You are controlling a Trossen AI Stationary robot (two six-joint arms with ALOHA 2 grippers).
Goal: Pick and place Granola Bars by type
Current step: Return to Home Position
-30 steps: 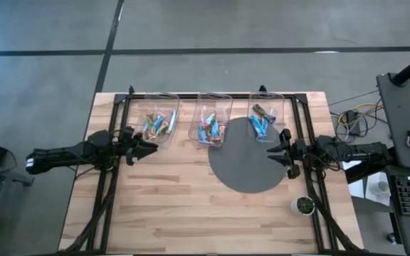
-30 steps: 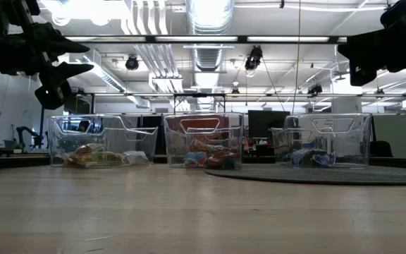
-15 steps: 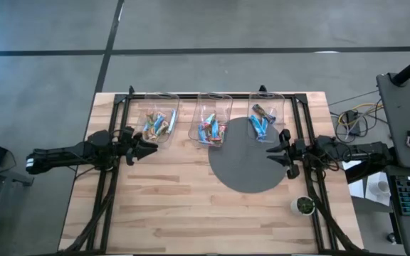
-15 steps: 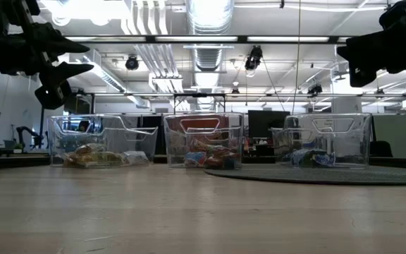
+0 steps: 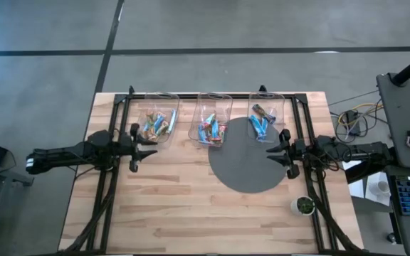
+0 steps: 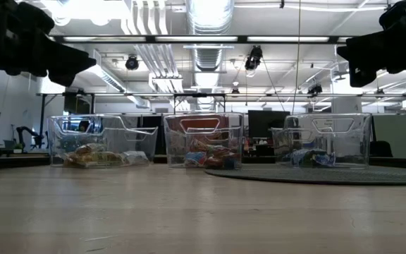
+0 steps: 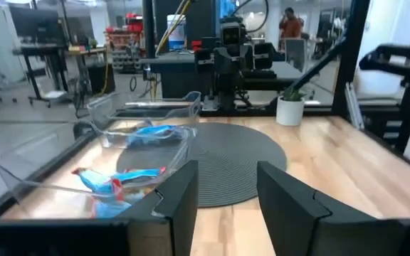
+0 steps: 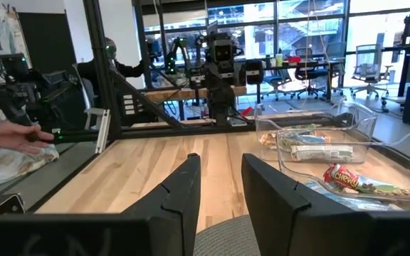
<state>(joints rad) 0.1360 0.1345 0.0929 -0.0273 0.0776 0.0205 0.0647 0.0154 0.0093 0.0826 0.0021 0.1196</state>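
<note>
bare tabletop (image 5: 162,206) before bins (image 5: 228,107), pot (image 5: 304,205) front right

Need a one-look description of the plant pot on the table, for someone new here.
On the wooden table, find the round grey mat. Off the mat, toward the near right corner, stands a small white pot with a green plant. The other containers are clear bins at the far edge.

3 clear bins (image 5: 161,97), 1 round grey mat (image 5: 244,171), 1 potted plant (image 5: 304,206), 2 arms (image 5: 62,156); granola bars (image 5: 206,130) too heaped to count.
</note>
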